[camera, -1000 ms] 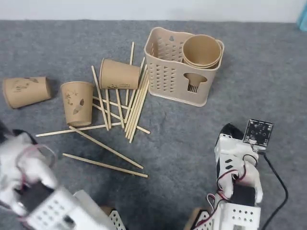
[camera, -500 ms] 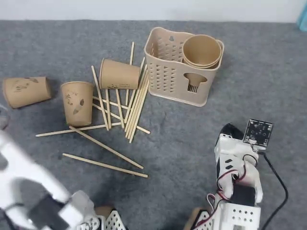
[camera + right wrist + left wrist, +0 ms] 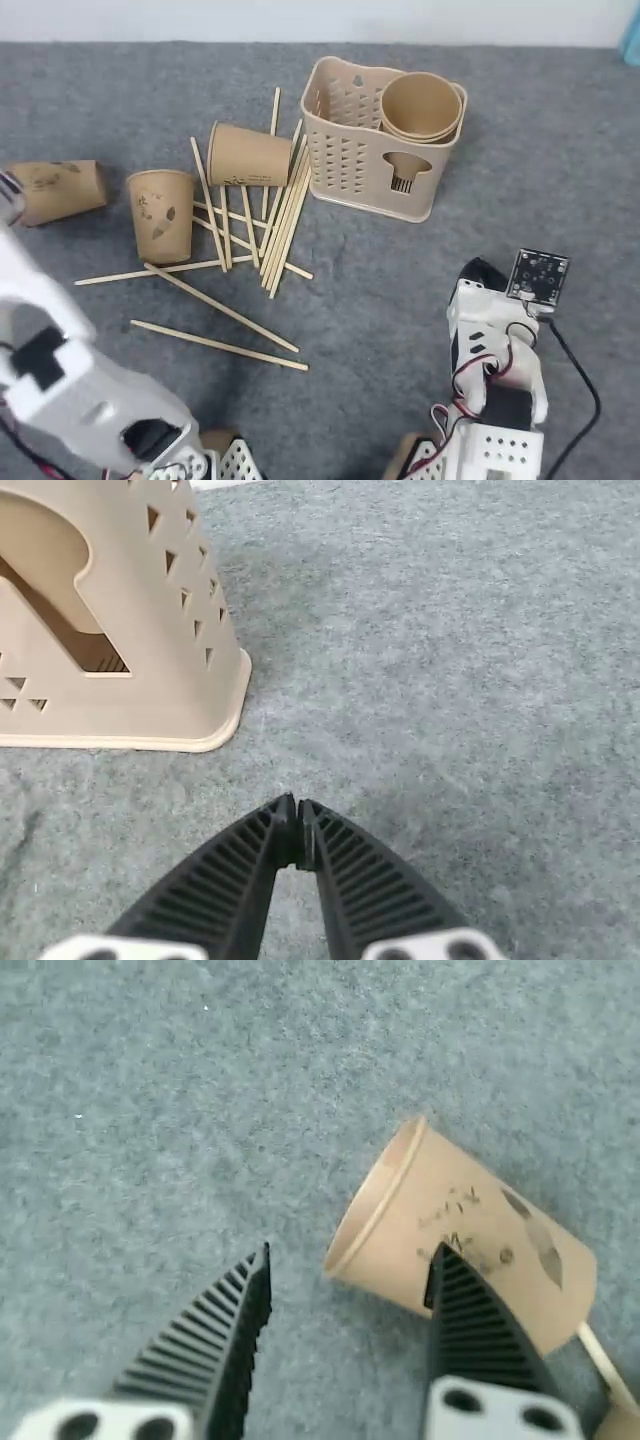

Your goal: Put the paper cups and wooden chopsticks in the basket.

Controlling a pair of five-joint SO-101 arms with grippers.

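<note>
We judge the task barely begun: stacked paper cups (image 3: 420, 105) sit in the basket (image 3: 350, 165) toward the far edge of the surface (image 3: 400, 280), while three more cups (image 3: 160, 215) and the wooden chopsticks (image 3: 280, 215) lie loose to its left. Our left gripper (image 3: 350, 1252) hangs partly open over the leftmost cup (image 3: 470, 1240). The right gripper (image 3: 297, 810) is closed on nothing in front of the basket, to its right.

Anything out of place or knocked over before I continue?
Chopsticks lie scattered and crossed beside the basket. Three paper cups are tipped on their sides: the outer cup in front of the open left hand, the middle cup, and the cup near the basket, lying over chopsticks.
</note>
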